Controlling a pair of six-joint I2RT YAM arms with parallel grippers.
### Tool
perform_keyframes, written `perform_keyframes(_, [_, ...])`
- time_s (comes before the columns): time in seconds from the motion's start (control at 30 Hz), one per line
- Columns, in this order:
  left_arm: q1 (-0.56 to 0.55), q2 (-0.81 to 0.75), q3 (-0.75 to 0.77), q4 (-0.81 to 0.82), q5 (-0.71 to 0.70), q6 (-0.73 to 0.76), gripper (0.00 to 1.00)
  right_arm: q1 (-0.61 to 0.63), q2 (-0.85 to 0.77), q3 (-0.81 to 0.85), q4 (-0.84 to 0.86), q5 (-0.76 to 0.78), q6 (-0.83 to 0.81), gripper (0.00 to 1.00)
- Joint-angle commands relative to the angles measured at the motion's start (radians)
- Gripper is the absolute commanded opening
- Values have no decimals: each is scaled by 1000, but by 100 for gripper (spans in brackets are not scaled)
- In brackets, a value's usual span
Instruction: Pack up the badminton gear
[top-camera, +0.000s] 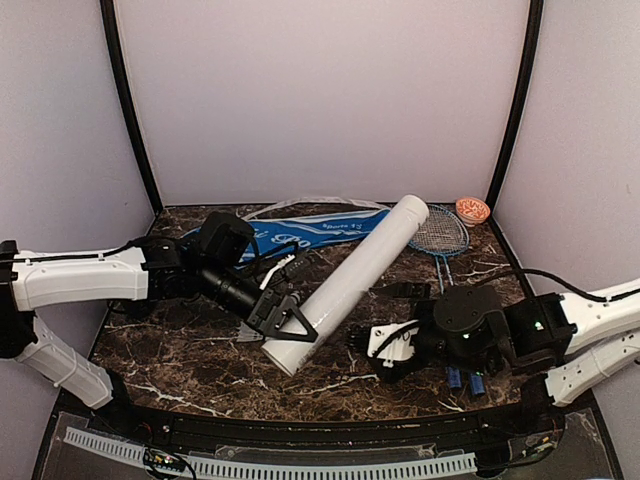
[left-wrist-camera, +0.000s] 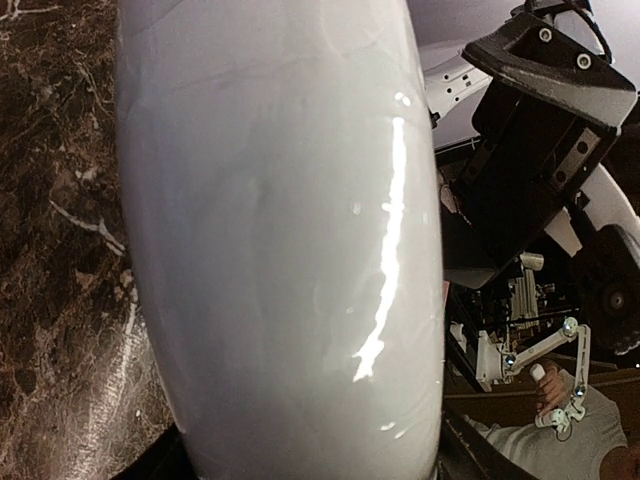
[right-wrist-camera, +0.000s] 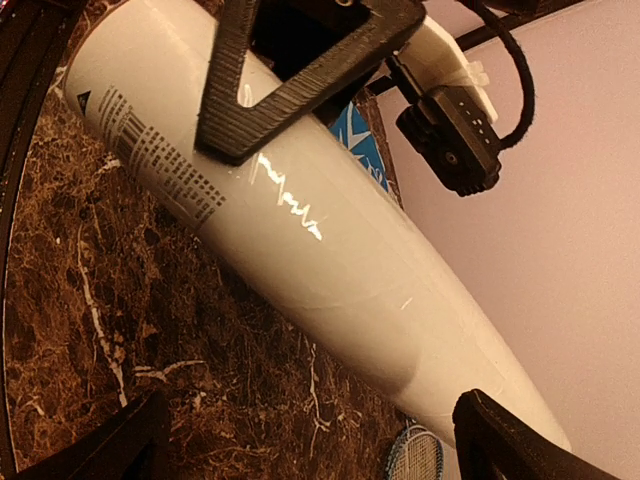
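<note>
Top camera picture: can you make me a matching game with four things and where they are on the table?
Things:
1. long white tube
2. blue racket cover
3. orange bowl
4. racket head

Places:
A. back right corner
B. slanted across the middle
C. between the tube's far end and the bowl
D. at the back, left of the tube

Pairs: 1-B, 2-D, 3-A, 4-C

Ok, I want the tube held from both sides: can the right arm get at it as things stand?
Probably yes. The right gripper stands open, facing the middle of the white tube with nothing between them. The left gripper holds only the near end.
</note>
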Motion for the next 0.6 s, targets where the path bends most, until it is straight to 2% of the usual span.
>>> perform_keyframes(0.0, [-4,9,23,-11,80,-22,48,52,61,39,46,124,-162,100])
perform_keyframes(0.3, [-51,70,67,-73,103,-3,47,56,199,85,128,130,-277,100])
perform_keyframes(0.57, [-59,81,78,-40,138,-31,46,59,249,75,183,124,-343,97])
